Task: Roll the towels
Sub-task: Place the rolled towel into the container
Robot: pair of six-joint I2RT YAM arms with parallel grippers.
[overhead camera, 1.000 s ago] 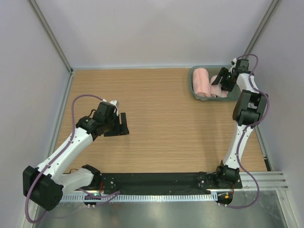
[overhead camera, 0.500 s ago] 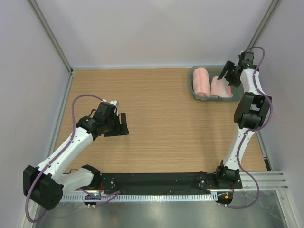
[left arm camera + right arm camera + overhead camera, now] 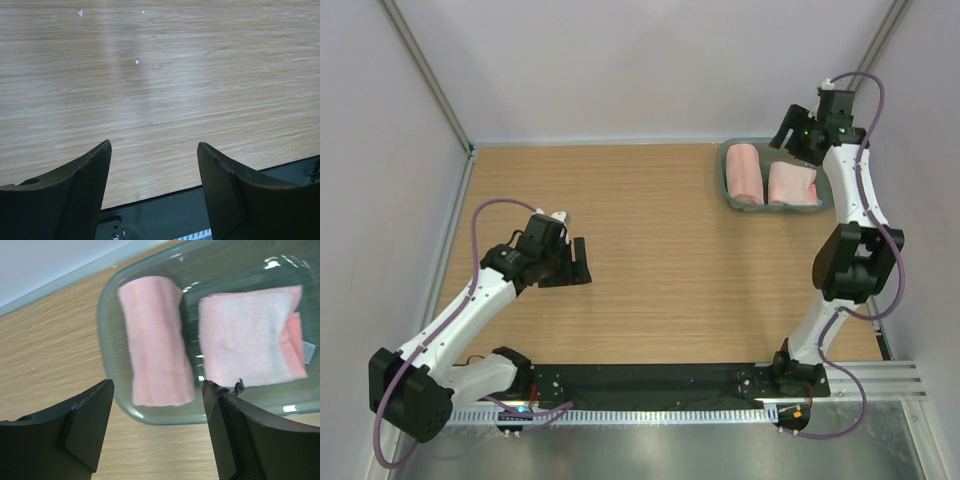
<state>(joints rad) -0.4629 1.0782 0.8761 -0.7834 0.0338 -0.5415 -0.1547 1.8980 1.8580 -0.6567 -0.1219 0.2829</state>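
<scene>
Two salmon-pink towels lie side by side in a grey tray at the back right of the table. The left towel is a ribbed roll. The right towel is a flatter bundle with a darker edge and a small white tag. My right gripper hangs open above the tray's near side, touching neither towel. Low over bare wood at the left, my left gripper is open and holds nothing.
The tray's rim is glossy and curved. Grey walls with metal posts close in the table on three sides. A black base strip runs along the near edge below my left fingers.
My right gripper has lifted up and back out of the tray, leaving the right towel lying there. Its jaws have widened a little. The left arm has not moved.
</scene>
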